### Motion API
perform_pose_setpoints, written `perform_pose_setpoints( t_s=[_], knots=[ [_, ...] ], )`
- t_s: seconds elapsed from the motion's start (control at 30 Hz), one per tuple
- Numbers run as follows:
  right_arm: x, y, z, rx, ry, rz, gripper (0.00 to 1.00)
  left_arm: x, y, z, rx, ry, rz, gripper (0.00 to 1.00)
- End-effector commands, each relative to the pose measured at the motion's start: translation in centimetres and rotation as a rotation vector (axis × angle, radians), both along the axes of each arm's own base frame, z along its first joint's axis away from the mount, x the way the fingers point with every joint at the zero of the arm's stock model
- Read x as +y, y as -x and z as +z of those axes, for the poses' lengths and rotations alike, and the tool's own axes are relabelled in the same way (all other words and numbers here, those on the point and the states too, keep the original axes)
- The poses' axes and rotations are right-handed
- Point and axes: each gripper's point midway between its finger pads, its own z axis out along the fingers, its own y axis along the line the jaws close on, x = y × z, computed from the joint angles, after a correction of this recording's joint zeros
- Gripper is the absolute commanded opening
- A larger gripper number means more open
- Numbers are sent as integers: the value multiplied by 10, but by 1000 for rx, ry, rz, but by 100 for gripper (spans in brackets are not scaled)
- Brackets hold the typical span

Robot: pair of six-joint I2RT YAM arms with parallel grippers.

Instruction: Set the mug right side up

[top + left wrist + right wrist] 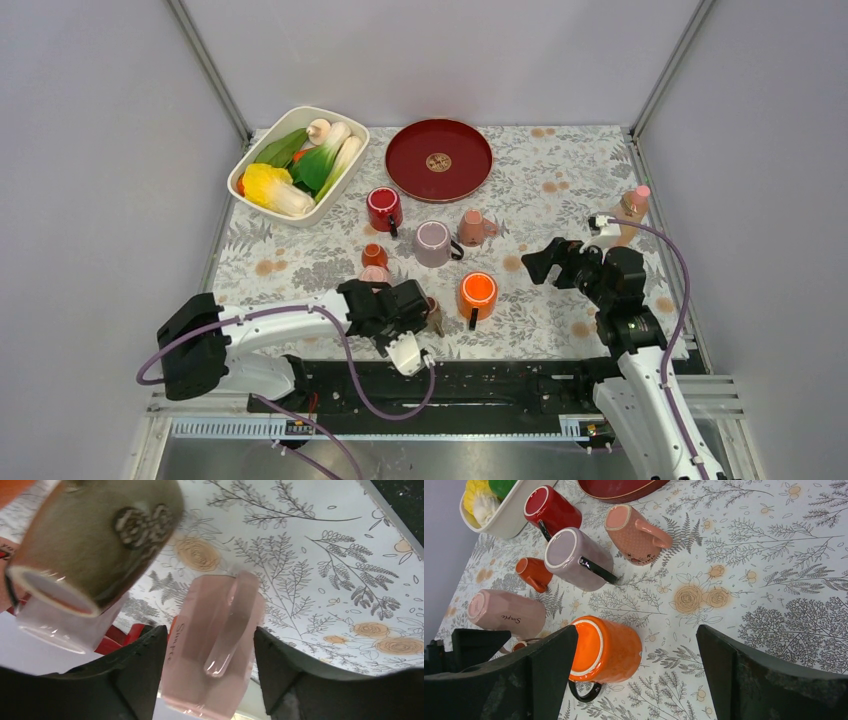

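A pale pink mug (pixel 197 610) marked "Simple" stands base up on the flowered cloth. It also shows in the top view (pixel 375 274) and the right wrist view (pixel 506 614). My left gripper (pixel 210 632) is open, with one finger on each side of this mug and the handle facing the camera. There is a gap at the right finger (pixel 280 665). In the top view the left gripper (pixel 381 289) is low at the mug. My right gripper (pixel 536 262) is open and empty above the cloth, right of an orange mug (pixel 606 650).
A brown mug (pixel 95 540) lies close beside the left gripper. Red (pixel 384 208), mauve (pixel 433 242), spotted pink (pixel 472 227) and small orange (pixel 374 255) mugs stand behind. A red plate (pixel 439 160) and a vegetable tray (pixel 240 172) are at the back. A bottle (pixel 631 210) stands at the right.
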Motion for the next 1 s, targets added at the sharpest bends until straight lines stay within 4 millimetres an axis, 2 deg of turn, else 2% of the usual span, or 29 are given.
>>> perform_pose_setpoints(
  t_s=[0.0,0.07,0.17,0.23,0.33,0.53,0.63,0.73,0.8,0.83,0.87,0.9,0.97],
  knots=[
    [7,-3,11,-55,-7,43,99,4,-15,-13,-98,-60,-66,58],
    [8,-3,12,-58,-11,47,98,5,-15,-18,-102,-63,-64,47],
    [10,-3,12,-54,-15,54,99,8,-16,-21,-96,-82,-47,40],
    [11,-3,12,-52,-19,61,98,12,-20,-23,-109,-107,-33,32],
    [10,-2,13,-56,-19,57,99,9,-26,-21,-131,-96,29,2],
    [10,-2,18,-62,-22,56,98,8,-23,1,-115,-22,119,0],
    [13,-1,28,-63,-29,71,99,-2,-28,36,-124,131,217,0],
    [19,1,50,-92,-46,108,99,-13,-41,85,-103,357,366,0],
    [23,-1,72,-125,-84,123,99,-19,-47,120,-34,529,464,0],
    [28,-1,85,-149,-117,141,99,-21,-52,146,13,645,515,0],
    [35,-1,98,-173,-158,174,99,-26,-48,159,81,731,539,0],
    [43,0,113,-194,-208,214,99,-30,-52,185,118,847,572,0],
    [61,4,145,-255,-289,316,99,-25,-72,226,135,1047,698,0]
  ],
)
